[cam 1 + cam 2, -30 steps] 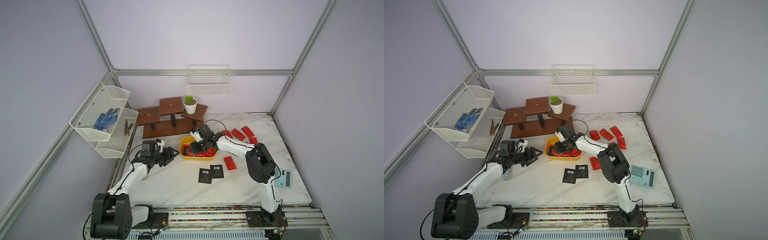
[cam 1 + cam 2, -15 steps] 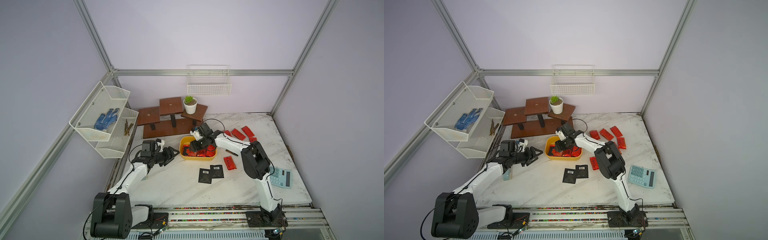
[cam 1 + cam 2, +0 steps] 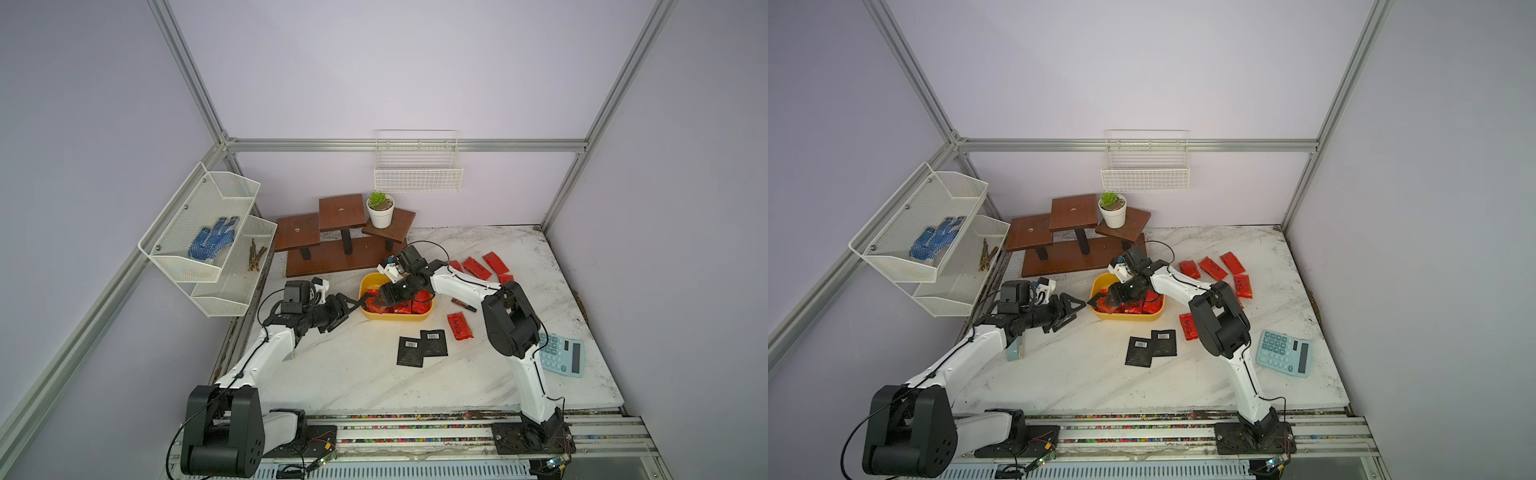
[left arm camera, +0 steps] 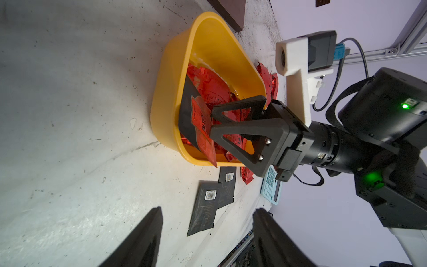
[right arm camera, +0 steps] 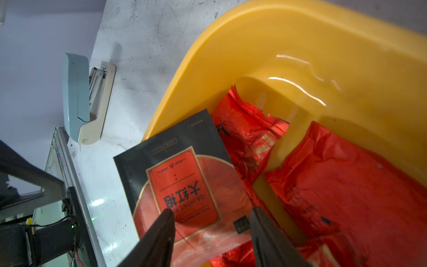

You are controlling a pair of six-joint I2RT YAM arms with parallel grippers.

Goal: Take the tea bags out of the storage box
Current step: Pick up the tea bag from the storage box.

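Sachet (image 5: 178, 175) beneath parted right jaws

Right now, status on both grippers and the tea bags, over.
Left gripper jaws open, empty, beside yellow tub. Right gripper jaws open over black sachet leaning on tub wall. Red foil pouches crowd alongside.

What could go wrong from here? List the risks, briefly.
1. The black sachet leans against the storage box wall under the open right tool; closing may knock it flat instead of pinching it.
2. The left tool hangs open beside the box; a sideways lift could hit it.
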